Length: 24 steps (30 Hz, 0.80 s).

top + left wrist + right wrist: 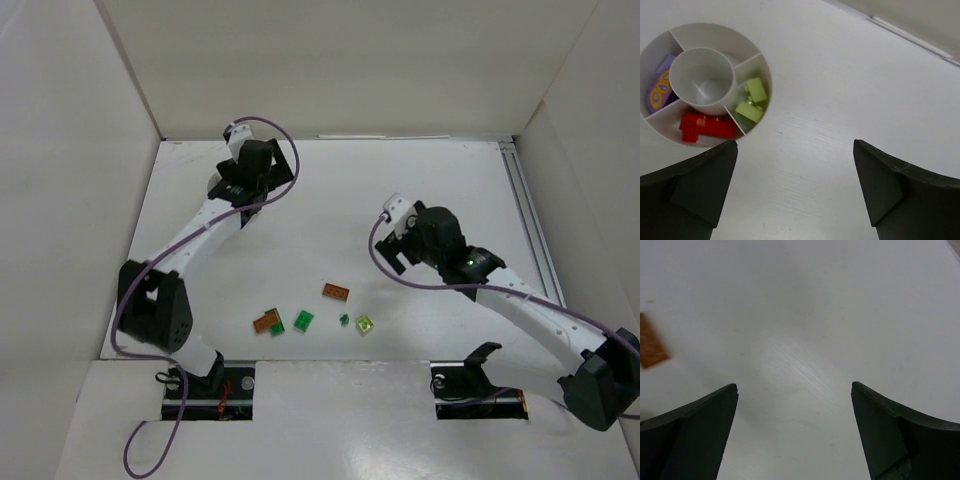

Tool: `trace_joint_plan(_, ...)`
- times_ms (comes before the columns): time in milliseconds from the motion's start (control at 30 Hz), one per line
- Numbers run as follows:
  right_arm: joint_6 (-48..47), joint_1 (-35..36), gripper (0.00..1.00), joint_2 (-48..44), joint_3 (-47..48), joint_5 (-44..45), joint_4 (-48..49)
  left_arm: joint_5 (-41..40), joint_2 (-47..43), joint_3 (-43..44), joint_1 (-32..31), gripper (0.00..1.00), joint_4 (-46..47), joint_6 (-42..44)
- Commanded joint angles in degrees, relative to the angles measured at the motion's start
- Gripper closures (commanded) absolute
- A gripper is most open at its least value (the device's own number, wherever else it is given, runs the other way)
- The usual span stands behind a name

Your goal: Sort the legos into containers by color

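The left claw [795, 150] stands wide apart and empty over the white tabletop [850, 75], just beside the small round white plastic dish [715, 35]. Separate wedge compartments of the dish hold red bricks [705, 126], 2 yellow-green bricks [752, 100] and a lilac piece [660, 87]. The right claw [794, 390] is also apart and empty, near a flat orange brick [650, 347]. More loose orange and green bricks [304, 320] lie toward the tabletop's near edge.

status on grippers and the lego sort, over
Open and empty: left gripper, right gripper. Small round white divided dish holds red bricks, yellow-green bricks, lilac piece. Orange bricks and green bricks loose on table, nothing blocking them.
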Motion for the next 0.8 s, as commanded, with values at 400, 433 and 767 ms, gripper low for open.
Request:
trace_joint_plan(400, 19.89, 34.77, 0.01, 11.08, -3.94, 1.00, -5.76, 15.07, -33.19, -33.35, -4.76, 0.00, 6.97, -7.83)
trace_joint_plan(433, 20.51, 34.78, 0.01, 11.09, -4.55, 1.00, -4.63, 15.07, -34.25, -34.75, -4.76, 0.00, 6.18, -7.84)
trace_joint_plan(767, 27.46, 35.92, 0.11, 13.46, -10.35, 2.05, 0.65, 15.60, -40.15, -35.99, -5.29, 0.00, 3.19, -7.84)
